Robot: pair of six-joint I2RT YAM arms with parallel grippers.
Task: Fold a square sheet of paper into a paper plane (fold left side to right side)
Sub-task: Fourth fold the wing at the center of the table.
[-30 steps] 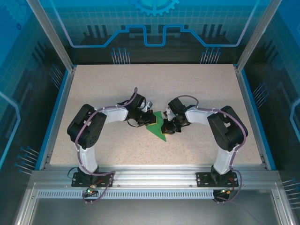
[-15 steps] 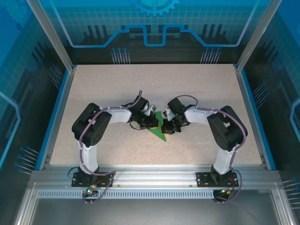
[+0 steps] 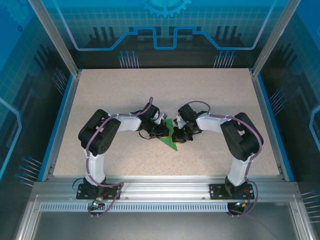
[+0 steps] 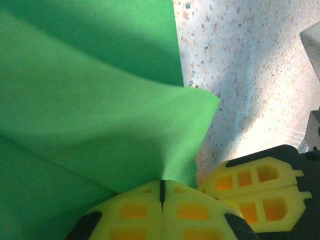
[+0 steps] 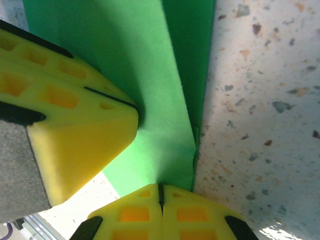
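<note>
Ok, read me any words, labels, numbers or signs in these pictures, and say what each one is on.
No readable text. The green paper is unmarked, the left gripper and right gripper carry no lettering, and the blue back panel bears a gear and line pattern without letters.

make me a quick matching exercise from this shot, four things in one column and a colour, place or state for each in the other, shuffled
1 left hand
2 right hand
3 sheet of paper
4 table

a speckled beige
b shut, at the sheet's right side in the top view
c bright green, partly folded
d shut, at the sheet's left side in the top view

Pairs: 1-d, 2-b, 3-c, 4-a
</note>
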